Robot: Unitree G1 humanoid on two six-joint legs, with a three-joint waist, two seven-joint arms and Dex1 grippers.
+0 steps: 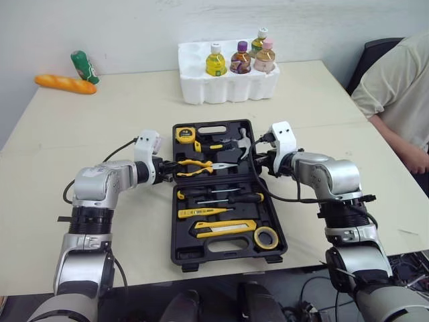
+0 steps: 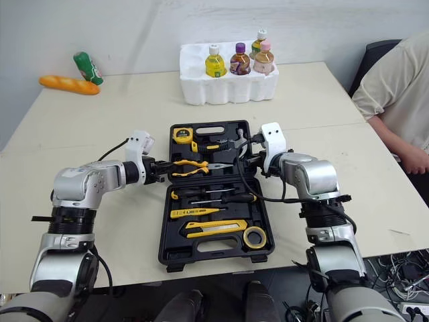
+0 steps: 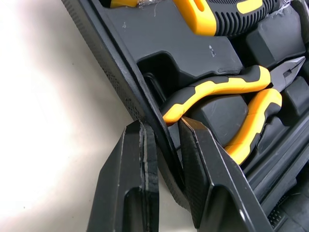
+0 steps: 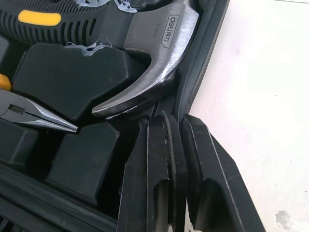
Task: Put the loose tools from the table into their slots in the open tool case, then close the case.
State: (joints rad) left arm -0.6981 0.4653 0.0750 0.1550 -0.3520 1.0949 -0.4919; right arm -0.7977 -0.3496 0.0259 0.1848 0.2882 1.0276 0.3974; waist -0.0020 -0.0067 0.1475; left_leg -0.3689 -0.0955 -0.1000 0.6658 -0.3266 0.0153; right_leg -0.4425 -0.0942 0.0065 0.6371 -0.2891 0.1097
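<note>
In the head views the tool case [image 1: 175, 221] lies open near the front of the table [image 1: 80, 127]. Every slot that can be seen is filled: pliers [image 1: 201, 166] and hammer [image 1: 242, 142] in the far half, screwdrivers [image 1: 234, 198] and a roll of tape [image 1: 267, 237] in the near half. No loose tool lies on the table around it, so packing looks done and only the closing is left. The left gripper [image 1: 166, 172] sits at the far half's left wall and the right gripper [image 1: 263, 159] at its right wall. This matched hold on both sides suits swinging that half over evenly.

In the left wrist view the fingers [image 3: 128, 183] are drawn in narrow around the case wall, one outside over the table and one inside beside a pliers handle. They appear to clamp it, though contact on the inner finger is hard to confirm.

In the right wrist view the fingers [image 4: 157, 169] are nearly together, with the case's rim pinched between them beside the hammer's claw. One finger is inside the case and the other outside.
</note>
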